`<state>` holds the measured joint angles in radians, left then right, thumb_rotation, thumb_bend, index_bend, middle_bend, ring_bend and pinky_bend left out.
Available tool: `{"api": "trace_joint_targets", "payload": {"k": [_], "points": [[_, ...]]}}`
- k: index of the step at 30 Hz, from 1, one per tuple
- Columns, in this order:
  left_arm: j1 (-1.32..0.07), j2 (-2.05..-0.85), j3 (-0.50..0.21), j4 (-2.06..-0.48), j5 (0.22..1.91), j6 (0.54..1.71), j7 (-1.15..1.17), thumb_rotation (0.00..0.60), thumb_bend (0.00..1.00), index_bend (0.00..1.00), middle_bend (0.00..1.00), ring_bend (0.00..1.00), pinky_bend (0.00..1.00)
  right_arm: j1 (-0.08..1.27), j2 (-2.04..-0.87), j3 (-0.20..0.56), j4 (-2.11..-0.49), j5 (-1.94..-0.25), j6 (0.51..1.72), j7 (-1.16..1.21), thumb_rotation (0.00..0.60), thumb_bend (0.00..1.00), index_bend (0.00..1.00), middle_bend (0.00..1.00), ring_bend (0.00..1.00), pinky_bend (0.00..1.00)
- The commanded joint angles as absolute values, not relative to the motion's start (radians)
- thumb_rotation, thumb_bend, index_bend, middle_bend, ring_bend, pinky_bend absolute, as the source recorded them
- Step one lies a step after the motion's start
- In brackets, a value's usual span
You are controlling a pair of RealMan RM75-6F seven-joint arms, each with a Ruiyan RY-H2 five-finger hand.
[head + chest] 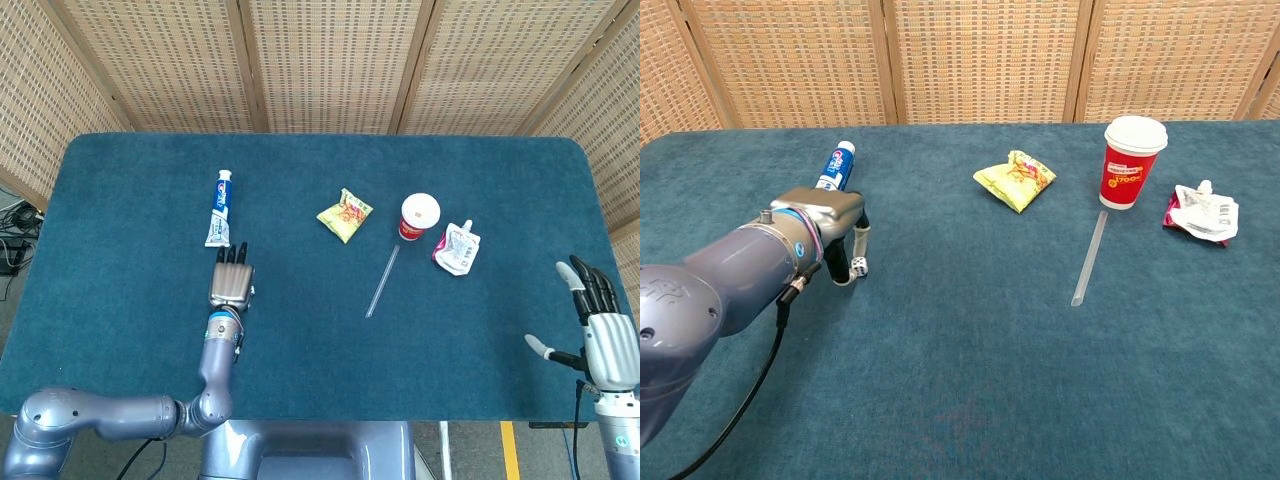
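Left hand (231, 283) lies low over the blue cloth of the table (120, 300), fingers straight and close together, pointing away from the robot toward the toothpaste tube (219, 220), which sits just beyond the fingertips, apart from them, cap end farthest from the hand. In the chest view the same hand (830, 225) is seen from behind, thumb hanging down beside a small white die (857, 266) right at the thumb tip. The die is held between its thumb and fingertips; the hand looks lined up with the tube's long axis, but is likely there to pick up the die. Right hand (603, 330) sits at the table's far right edge, well apart from everything, fingers up and slightly spread, thumb out sideways, holding nothing, looks parked. Off to the right of the left hand, well apart: a yellow snack packet (345, 215), then a red paper cup (418, 216) with a white lid standing upright, a clear straw (382, 281) lying flat just in front of the cup, and a crumpled spout pouch (456, 247) just beside the cup. A woven screen (330, 60) stands behind the table.
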<state>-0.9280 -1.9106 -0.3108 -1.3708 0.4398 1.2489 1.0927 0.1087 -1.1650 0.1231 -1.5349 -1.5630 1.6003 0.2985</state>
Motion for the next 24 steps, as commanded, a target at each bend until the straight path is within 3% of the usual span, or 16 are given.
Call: {"api": "trace_joint_targets", "payload": {"k": [1,14,24], "points": [[-0.919,-1.888,-0.315,-1.407,0.469,1.259,1.067,0.600,0.40,0.54,0.00,0.00,0.00,0.109,-1.165,0.123,-1.534,-1.563,1.600,0.299,0.600,0.09,0.09,0.00,0.00,0.00],[-0.877,-1.709,-0.322,-1.688,0.649,1.324,0.972,0.600,0.40,0.52,0.00,0.00,0.00,0.108,-1.164,0.124,-1.540,-1.561,1.600,0.291,0.600,0.09,0.09,0.00,0.00,0.00],[-0.886,-1.690,-0.322,-1.733,0.653,1.319,0.958,0.600,0.39,0.48,0.00,0.00,0.00,0.104,-1.160,0.126,-1.543,-1.556,1.604,0.296,0.600,0.09,0.09,0.00,0.00,0.00]]}}
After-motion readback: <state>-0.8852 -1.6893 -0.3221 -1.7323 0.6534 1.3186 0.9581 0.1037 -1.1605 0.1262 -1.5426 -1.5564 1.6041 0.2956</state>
